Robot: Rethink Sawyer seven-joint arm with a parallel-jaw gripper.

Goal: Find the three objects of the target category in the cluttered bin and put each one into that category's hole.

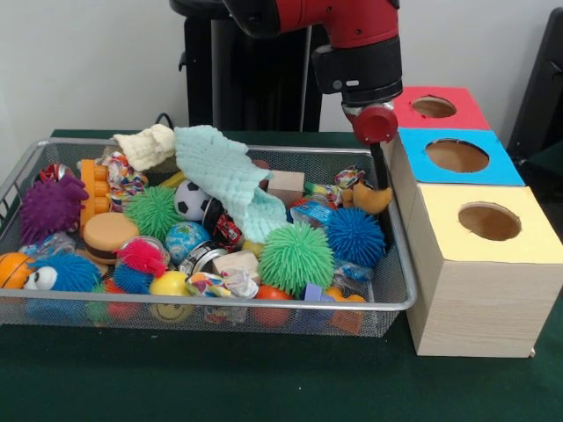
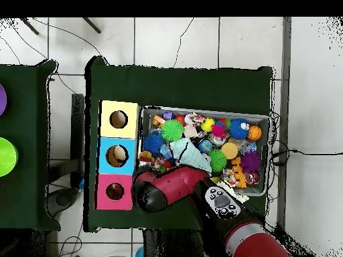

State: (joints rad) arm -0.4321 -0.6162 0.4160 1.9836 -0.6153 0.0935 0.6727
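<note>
The red and black arm [image 1: 352, 35] came down from 12 o'clock in the front view, its end effector [image 1: 381, 189] low in the wire-mesh bin [image 1: 400, 290] at the 3 o'clock end, right beside the wooden boxes. A tan-orange plush [image 1: 371, 199] sat at the fingertips; the fingers were open, not clamped on it, though the view was tight. In the overhead view the arm hid the end effector.

The bin sat on the green counter [image 1: 264, 378], packed with clutter: green spiky ball [image 1: 296, 257], blue spiky ball [image 1: 354, 236], purple spiky ball [image 1: 50, 207], small soccer ball [image 1: 190, 200], toy burger [image 1: 109, 236], and a pale mint cloth [image 1: 227, 176] draped over the middle.

The red hole [image 1: 434, 107] topped the farthest box, toward 1 o'clock from the bin, with the blue hole [image 1: 456, 156] next and the yellow hole [image 1: 489, 221] nearest the camera. No striped tiger could be made out.
</note>
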